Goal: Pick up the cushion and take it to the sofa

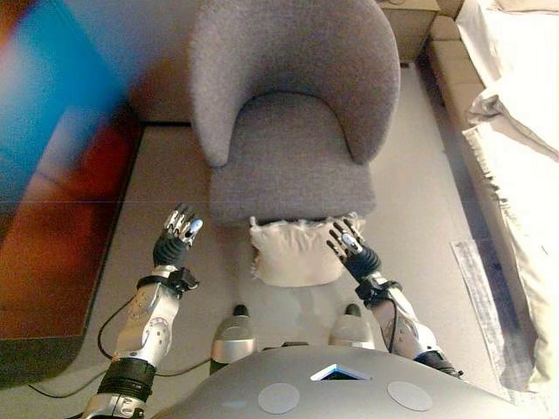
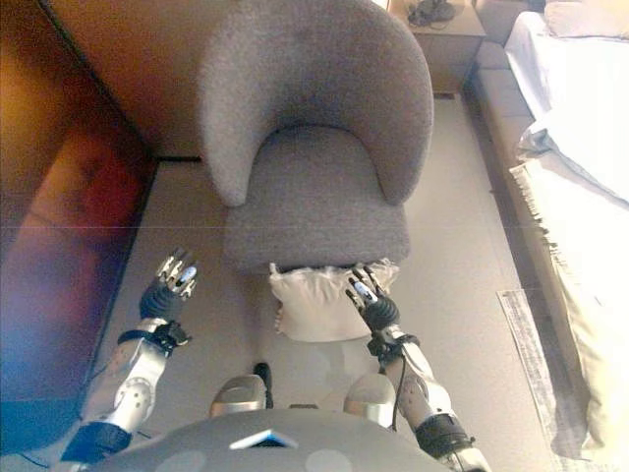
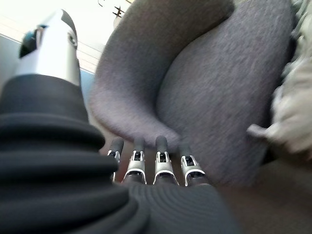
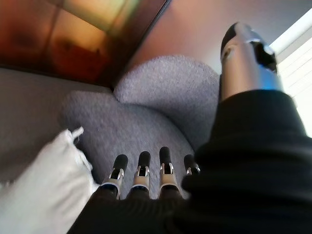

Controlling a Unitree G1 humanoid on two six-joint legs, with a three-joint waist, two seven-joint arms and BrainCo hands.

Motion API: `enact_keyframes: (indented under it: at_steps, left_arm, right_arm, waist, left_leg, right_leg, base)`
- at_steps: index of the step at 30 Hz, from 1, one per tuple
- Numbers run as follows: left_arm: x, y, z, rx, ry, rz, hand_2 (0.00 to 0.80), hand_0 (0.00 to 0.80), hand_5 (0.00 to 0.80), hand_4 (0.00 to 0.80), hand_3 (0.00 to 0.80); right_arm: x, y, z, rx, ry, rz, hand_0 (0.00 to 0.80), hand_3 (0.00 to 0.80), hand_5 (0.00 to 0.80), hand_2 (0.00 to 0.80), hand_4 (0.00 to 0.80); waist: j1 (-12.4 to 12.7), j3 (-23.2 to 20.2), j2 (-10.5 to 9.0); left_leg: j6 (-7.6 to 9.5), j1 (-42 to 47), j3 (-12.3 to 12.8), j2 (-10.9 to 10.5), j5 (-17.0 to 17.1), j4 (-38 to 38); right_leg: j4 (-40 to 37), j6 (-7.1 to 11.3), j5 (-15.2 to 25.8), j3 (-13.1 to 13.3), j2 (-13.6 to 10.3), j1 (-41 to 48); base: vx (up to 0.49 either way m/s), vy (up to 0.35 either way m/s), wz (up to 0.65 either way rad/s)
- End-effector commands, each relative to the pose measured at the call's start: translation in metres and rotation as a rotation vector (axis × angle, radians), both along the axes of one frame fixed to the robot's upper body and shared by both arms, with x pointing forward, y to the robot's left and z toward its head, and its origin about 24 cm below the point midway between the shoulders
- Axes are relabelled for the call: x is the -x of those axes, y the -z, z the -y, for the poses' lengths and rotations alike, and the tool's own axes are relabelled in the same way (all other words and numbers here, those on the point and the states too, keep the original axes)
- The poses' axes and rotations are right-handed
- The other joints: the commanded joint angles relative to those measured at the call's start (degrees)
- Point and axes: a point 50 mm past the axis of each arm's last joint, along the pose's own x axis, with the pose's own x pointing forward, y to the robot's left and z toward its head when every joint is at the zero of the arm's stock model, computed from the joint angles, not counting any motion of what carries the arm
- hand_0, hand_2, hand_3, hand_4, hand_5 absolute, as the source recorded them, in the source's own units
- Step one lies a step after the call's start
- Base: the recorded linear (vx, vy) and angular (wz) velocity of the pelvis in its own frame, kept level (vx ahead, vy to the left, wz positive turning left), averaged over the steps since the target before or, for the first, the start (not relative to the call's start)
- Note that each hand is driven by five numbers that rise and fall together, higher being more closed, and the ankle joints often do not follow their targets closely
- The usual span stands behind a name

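A cream cushion (image 1: 295,251) with a fringed edge lies on the floor against the front of a grey armchair (image 1: 293,131). My right hand (image 1: 349,246) is open at the cushion's right side, fingers straight, next to it. My left hand (image 1: 179,231) is open and empty, well to the left of the cushion, above the floor. The cushion also shows in the right wrist view (image 4: 44,190) and at the edge of the left wrist view (image 3: 292,112).
A large screen runs along the left. A bed with white and cream bedding (image 1: 515,131) stands at the right, a grey mat (image 1: 489,305) on the floor beside it. A small table (image 2: 437,29) stands behind the armchair.
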Motion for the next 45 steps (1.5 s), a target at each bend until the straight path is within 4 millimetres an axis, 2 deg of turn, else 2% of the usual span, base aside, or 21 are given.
enact_keyframes:
  at_steps: [1,5,9,11,13,16,17,18,20,23,29,30,33,37,39,41,43,45]
  left_arm:
    - [-0.015,-0.033,-0.007,-0.036,0.008,0.166,0.000,0.000,0.000,0.000,0.000]
    - [-0.015,-0.030,-0.003,-0.011,-0.005,0.141,0.000,0.000,0.000,0.000,0.000]
    - [-0.011,-0.024,0.006,0.039,-0.017,0.113,0.000,0.000,0.000,0.000,0.000]
    - [-0.011,-0.023,0.010,0.050,-0.013,0.114,0.000,0.000,0.000,0.000,0.000]
    - [-0.013,-0.022,0.017,0.072,0.002,0.115,0.000,0.000,0.000,0.000,0.000]
    - [-0.018,-0.024,0.024,0.053,0.035,0.127,0.000,0.000,0.000,0.000,0.000]
    - [-0.020,-0.024,0.026,0.042,0.048,0.130,0.000,0.000,0.000,0.000,0.000]
    - [-0.021,-0.025,0.027,0.027,0.059,0.130,0.000,0.000,0.000,0.000,0.000]
    - [-0.023,-0.026,0.026,-0.030,0.077,0.127,0.000,0.000,0.000,0.000,0.000]
    - [-0.022,-0.023,0.017,-0.084,0.060,0.104,0.000,0.000,0.000,0.000,0.000]
    - [-0.030,-0.027,0.011,-0.233,0.079,0.131,0.000,0.000,0.000,0.000,0.000]
    - [-0.031,-0.029,0.012,-0.208,0.095,0.141,0.000,0.000,0.000,0.000,0.000]
    - [-0.033,-0.032,0.022,0.006,0.189,0.173,0.000,0.000,0.000,0.000,0.000]
    - [-0.028,-0.030,0.064,0.654,0.329,0.248,0.000,0.000,0.000,0.000,0.000]
    - [-0.022,-0.032,0.081,0.974,0.355,0.309,0.000,0.000,0.000,0.000,0.000]
    - [-0.020,-0.030,0.090,1.103,0.324,0.325,0.000,0.000,0.000,0.000,0.000]
    - [-0.020,-0.029,0.090,1.067,0.305,0.323,0.000,0.000,0.000,0.000,0.000]
    - [-0.017,-0.027,0.086,1.048,0.284,0.309,0.000,0.000,0.000,0.000,0.000]
  right_arm:
    - [-0.027,-0.027,-0.014,-0.084,-0.026,0.133,0.000,0.000,0.000,0.000,0.000]
    - [-0.024,-0.026,-0.015,-0.068,-0.035,0.122,0.000,0.000,0.000,0.000,0.000]
    - [-0.017,-0.026,-0.010,-0.013,-0.059,0.124,0.000,0.000,0.000,0.000,0.000]
    - [-0.016,-0.027,-0.007,-0.002,-0.073,0.134,0.000,0.000,0.000,0.000,0.000]
    - [-0.014,-0.026,0.000,0.055,-0.067,0.147,0.000,0.000,0.000,0.000,0.000]
    - [-0.017,-0.027,0.008,0.130,-0.045,0.178,0.000,0.000,0.000,0.000,0.000]
    - [-0.019,-0.028,0.010,0.138,-0.031,0.185,0.000,0.000,0.000,0.000,0.000]
    - [-0.020,-0.030,0.013,0.142,-0.011,0.188,0.000,0.000,0.000,0.000,0.000]
    - [-0.020,-0.031,0.016,0.136,0.017,0.192,0.000,0.000,0.000,0.000,0.000]
    - [-0.016,-0.031,0.017,0.147,0.036,0.198,0.000,0.000,0.000,0.000,0.000]
    - [-0.020,-0.034,0.014,0.230,0.013,0.226,0.000,0.000,0.000,0.000,0.000]
    - [-0.022,-0.037,0.014,0.205,0.013,0.234,0.000,0.000,0.000,0.000,0.000]
    - [-0.026,-0.045,0.003,-0.120,0.026,0.260,0.000,0.000,0.000,0.000,0.000]
    - [-0.023,-0.054,-0.028,-0.784,-0.006,0.342,0.000,0.000,0.000,0.000,0.000]
    - [-0.022,-0.058,-0.034,-0.962,-0.007,0.398,0.000,0.000,0.000,0.000,0.000]
    - [-0.027,-0.056,-0.036,-0.928,0.019,0.372,0.000,0.000,0.000,0.000,0.000]
    - [-0.029,-0.055,-0.038,-0.865,0.018,0.346,0.000,0.000,0.000,0.000,0.000]
    - [-0.024,-0.055,-0.037,-0.840,-0.009,0.345,0.000,0.000,0.000,0.000,0.000]
  waist:
    - [-0.78,0.34,-2.84]
    - [-1.03,-0.22,-2.36]
    - [-2.03,-0.74,-1.04]
    - [-2.23,-0.51,-1.12]
    - [-2.52,-0.28,-0.89]
    - [-2.33,0.14,0.61]
    - [-1.99,0.43,1.18]
    - [-1.74,0.62,1.30]
    - [-1.91,0.26,1.27]
    - [-2.45,-0.63,1.45]
    - [-2.30,-1.77,1.22]
    - [-2.16,-1.75,1.16]
    - [-1.73,-1.53,0.96]
    - [-1.23,-1.79,1.13]
    - [-1.02,-2.36,1.31]
    - [-0.92,-2.91,1.36]
    - [-0.89,-3.13,1.33]
    - [-0.92,-3.47,1.25]
  left_leg:
    - [2.78,0.50,0.02,-0.22,-4.11,6.49]
    - [1.73,1.06,-1.56,2.69,-1.84,6.00]
    - [-0.14,0.36,-1.96,6.91,6.10,8.36]
    - [-0.17,-1.91,-2.42,7.03,7.80,12.45]
    - [0.52,-3.52,-1.87,4.94,7.17,14.76]
    - [0.87,-3.70,-1.05,2.09,6.99,8.22]
    - [0.80,-4.36,-1.33,1.35,7.71,5.91]
    - [0.88,-4.68,-2.68,0.77,7.60,5.41]
    - [1.49,-3.01,-3.11,-0.36,4.73,3.04]
    - [2.03,-0.71,-1.69,-1.04,3.72,0.02]
    - [2.68,0.62,0.08,-1.45,3.87,-2.93]
    - [2.74,0.61,0.21,-1.45,3.93,-3.15]
    - [2.87,0.71,0.58,-1.32,3.97,-3.34]
    - [2.81,0.82,1.17,-0.66,3.81,-3.43]
    - [2.56,0.96,1.69,-0.22,3.75,-3.58]
    - [2.33,1.36,1.85,-0.02,3.73,-3.97]
    - [2.36,1.68,1.77,-0.06,3.72,-4.26]
    - [2.40,1.51,1.74,-0.01,3.61,-4.06]
  right_leg:
    - [-2.13,-0.11,11.40,1.86,-3.98,-3.16]
    - [-0.52,-0.57,7.03,1.60,-1.04,-1.83]
    - [1.37,-4.31,3.53,-0.05,2.73,-1.37]
    - [1.69,-5.63,2.81,-0.90,3.38,-1.06]
    - [2.20,-6.76,1.93,-1.65,3.81,-0.77]
    - [2.90,-6.25,0.77,-1.66,4.22,-0.46]
    - [3.01,-6.04,0.25,-1.47,4.30,-0.11]
    - [3.01,-5.83,0.11,-1.19,3.93,0.14]
    - [2.57,-5.12,0.49,-1.38,2.74,0.62]
    - [1.68,-3.87,1.36,-1.64,1.54,1.18]
    - [-0.52,-3.16,2.10,-2.62,1.04,2.10]
    - [-0.81,-3.11,2.16,-2.80,1.06,2.22]
    - [-1.62,-3.17,2.23,-3.33,1.24,2.87]
    - [-2.84,-3.36,2.29,-3.93,1.51,3.63]
    - [-3.22,-3.22,2.40,-4.31,1.39,3.89]
    - [-3.71,-3.19,2.53,-4.34,1.45,4.36]
    - [-3.91,-3.27,2.52,-4.27,1.56,4.54]
    - [-3.82,-3.35,2.31,-4.08,1.76,4.38]
  base:
    - [0.206,-0.287,-0.09]
    - [0.206,-0.232,0.11]
    - [0.122,-0.160,0.13]
    - [0.047,-0.127,0.22]
    - [0.059,-0.032,0.39]
    - [0.080,0.126,0.40]
    - [0.086,0.155,0.18]
    - [0.075,0.132,0.08]
    - [0.061,0.082,-0.08]
    - [0.091,0.062,-0.08]
    - [0.031,0.015,-0.10]
    - [0.000,0.000,0.00]
    - [0.000,0.000,0.00]
    - [-0.005,-0.014,0.05]
    - [0.000,0.000,0.00]
    - [0.000,0.000,0.00]
    - [0.000,0.000,0.00]
    - [0.000,0.000,0.00]
